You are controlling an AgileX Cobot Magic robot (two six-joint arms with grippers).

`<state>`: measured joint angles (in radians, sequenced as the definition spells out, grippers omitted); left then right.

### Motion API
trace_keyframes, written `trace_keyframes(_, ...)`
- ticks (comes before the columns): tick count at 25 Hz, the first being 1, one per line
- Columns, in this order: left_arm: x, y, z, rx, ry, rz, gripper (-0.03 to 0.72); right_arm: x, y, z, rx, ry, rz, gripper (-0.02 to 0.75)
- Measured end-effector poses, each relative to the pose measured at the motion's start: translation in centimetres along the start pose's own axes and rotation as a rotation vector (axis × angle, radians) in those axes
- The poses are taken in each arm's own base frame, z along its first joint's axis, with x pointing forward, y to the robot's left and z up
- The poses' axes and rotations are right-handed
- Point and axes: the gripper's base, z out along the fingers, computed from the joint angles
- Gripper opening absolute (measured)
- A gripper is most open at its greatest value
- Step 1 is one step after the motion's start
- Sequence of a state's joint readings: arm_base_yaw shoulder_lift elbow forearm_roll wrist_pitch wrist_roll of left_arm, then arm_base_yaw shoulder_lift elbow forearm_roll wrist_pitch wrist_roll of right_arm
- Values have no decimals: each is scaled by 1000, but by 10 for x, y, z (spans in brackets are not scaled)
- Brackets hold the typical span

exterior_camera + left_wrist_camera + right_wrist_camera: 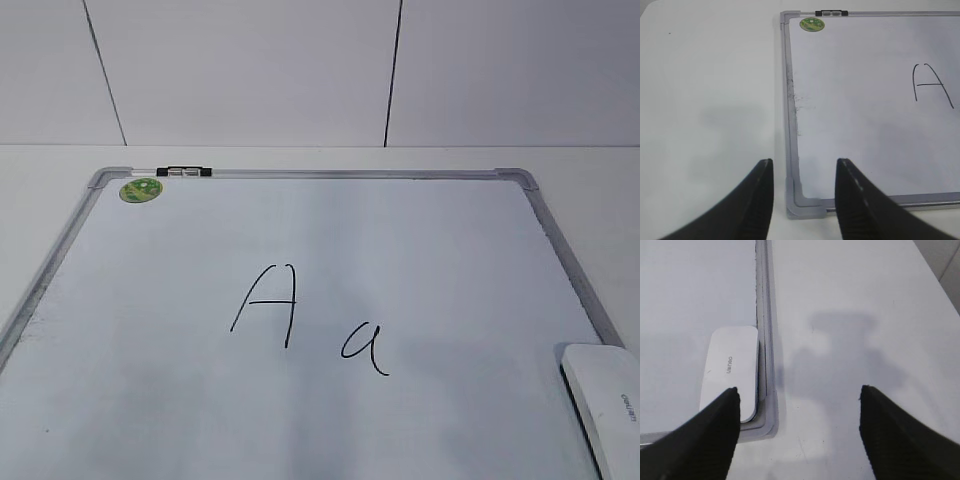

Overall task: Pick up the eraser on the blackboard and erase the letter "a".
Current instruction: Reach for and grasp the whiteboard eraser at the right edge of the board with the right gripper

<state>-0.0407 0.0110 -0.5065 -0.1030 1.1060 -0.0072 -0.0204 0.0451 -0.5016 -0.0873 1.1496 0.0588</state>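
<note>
Right gripper (797,395), fingers spread, empty, beside white rounded plastic eraser (731,372): shift over, straddle width, descend squarely.

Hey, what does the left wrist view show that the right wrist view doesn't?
Only the left wrist view shows the capital A, the green sticker, the clip and the open left gripper. Only the right wrist view shows the eraser lying by the frame, and the open right gripper. Both show the blackboard and the table.
</note>
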Motion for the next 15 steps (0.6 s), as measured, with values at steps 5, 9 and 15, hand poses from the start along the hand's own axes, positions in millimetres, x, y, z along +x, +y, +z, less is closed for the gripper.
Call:
trace_keyframes(5,0,-1,0,7,0,-4,307,-12,1,9,-4,60,-1,592)
trace_keyframes(9,0,-1,0,14,0,-7,307,-25,2,12,-7,83,-2,592)
trace_keyframes(15,0,-1,0,14,0,-7,307,-35,3,12,-8,72,-3,592)
